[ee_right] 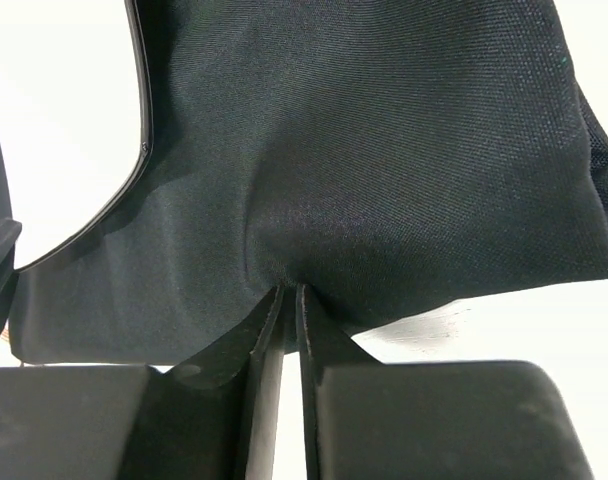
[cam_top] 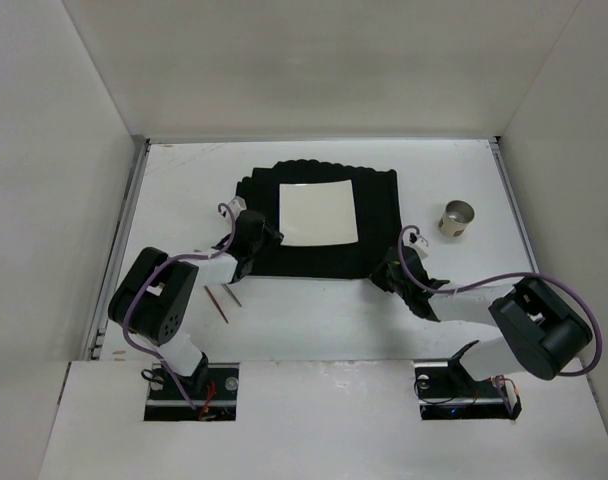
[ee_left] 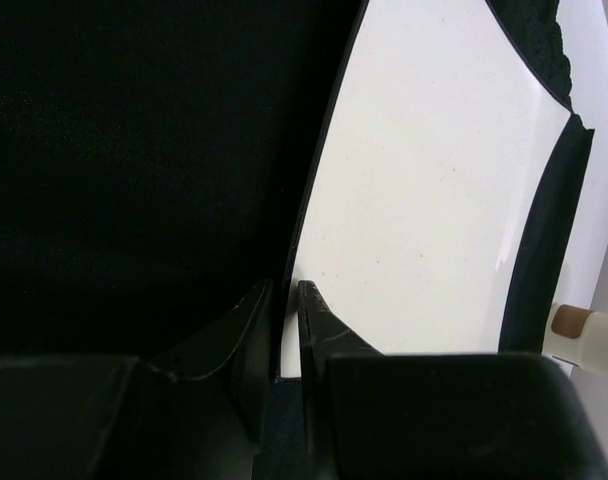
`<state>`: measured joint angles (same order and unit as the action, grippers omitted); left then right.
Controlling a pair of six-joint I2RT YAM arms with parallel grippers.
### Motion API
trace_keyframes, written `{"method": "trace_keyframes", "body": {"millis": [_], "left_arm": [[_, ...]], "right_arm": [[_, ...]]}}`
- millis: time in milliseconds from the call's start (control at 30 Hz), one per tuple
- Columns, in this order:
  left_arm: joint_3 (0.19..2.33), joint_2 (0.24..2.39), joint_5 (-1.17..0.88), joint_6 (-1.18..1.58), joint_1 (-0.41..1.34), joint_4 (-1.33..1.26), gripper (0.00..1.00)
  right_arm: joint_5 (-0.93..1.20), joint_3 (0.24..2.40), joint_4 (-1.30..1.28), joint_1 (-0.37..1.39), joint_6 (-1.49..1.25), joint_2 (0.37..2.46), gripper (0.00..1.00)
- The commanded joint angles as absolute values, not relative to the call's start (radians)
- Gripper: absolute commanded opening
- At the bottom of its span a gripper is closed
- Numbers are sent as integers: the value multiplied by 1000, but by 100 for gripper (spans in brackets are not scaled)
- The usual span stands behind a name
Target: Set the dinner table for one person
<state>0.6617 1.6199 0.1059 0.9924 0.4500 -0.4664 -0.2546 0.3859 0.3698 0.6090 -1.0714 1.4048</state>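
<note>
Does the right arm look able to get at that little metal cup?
Probably yes: only bare dinner table lies between the right gripper and the metal cup. But the gripper is shut on the black mat at its corner, so it must let go first.

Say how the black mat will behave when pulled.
Likely floppy: the mat puckers where the right fingers pinch it. Probably light, being thin woven cloth. Pulling may drag the plate resting on it.

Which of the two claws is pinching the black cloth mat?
The right claw: it is shut on a bunched fold of the black mat. The left claw instead clamps the white plate at its edge.
</note>
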Motion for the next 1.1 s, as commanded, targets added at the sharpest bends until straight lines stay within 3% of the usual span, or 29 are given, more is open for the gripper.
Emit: {"method": "trace_keyframes", "body": {"millis": [0, 167, 367, 533, 633, 733, 800, 867, 967, 1067], "left_arm": [[646, 1597, 121, 965, 441, -469, 8], [612, 1576, 153, 965, 436, -477, 24], [585, 1468, 202, 920, 450, -468, 40], [563, 1339, 245, 850, 465, -469, 42], [555, 1284, 278, 795, 495, -477, 43], [546, 1264, 293, 747, 531, -491, 43], [528, 1264, 299, 718, 565, -512, 44], [505, 1266, 304, 695, 590, -541, 44], [462, 1262, 317, 686, 622, -609, 44], [417, 1256, 324, 684, 639, -682, 44]], "right_arm": [[-273, 365, 325, 604, -1065, 1393, 22], [-298, 365, 286, 604, -1045, 1336, 51], [-319, 391, 161, 616, -1002, 1209, 56], [-359, 457, -21, 663, -947, 1066, 60], [-417, 521, -141, 668, -879, 980, 59], [-468, 586, -212, 578, -801, 904, 40], [-465, 649, -233, 478, -726, 884, 19], [-459, 699, -241, 386, -677, 899, 12], [-460, 759, -245, 245, -629, 946, 15], [-466, 793, -238, 138, -618, 994, 39]]}}
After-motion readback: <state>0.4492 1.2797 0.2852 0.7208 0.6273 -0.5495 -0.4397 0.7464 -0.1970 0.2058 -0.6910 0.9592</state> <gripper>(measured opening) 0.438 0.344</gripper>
